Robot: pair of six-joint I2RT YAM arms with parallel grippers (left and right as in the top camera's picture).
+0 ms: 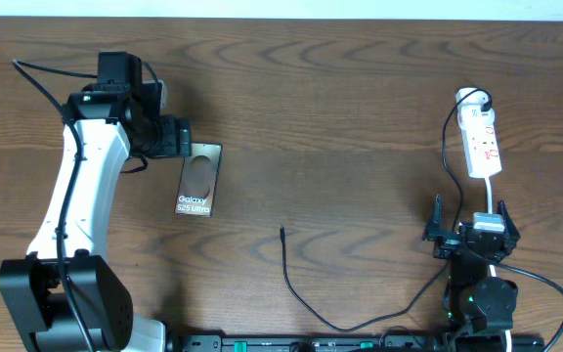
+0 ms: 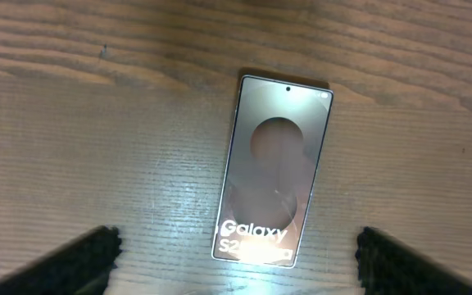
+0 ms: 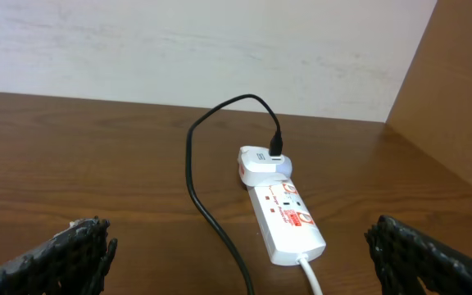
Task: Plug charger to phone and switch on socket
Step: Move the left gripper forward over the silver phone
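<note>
Phone lies flat beneath my left gripper, fingers spread wide, no contact. Right gripper wide, empty; socket at its 12 o'clock. Charger tip lies at 4 o'clock from phone.

My overhead feed is evenly lit and sharp. The dark brown wood-grain table shows only a soft shadow beside the white left arm. On the left wrist view a pale sheen washes out the wood around the flat silvery rectangular phone, whose glossy screen catches light, probably from above. In the right wrist view the black ridged fingertips look sharp and in focus at the bottom corners.
</note>
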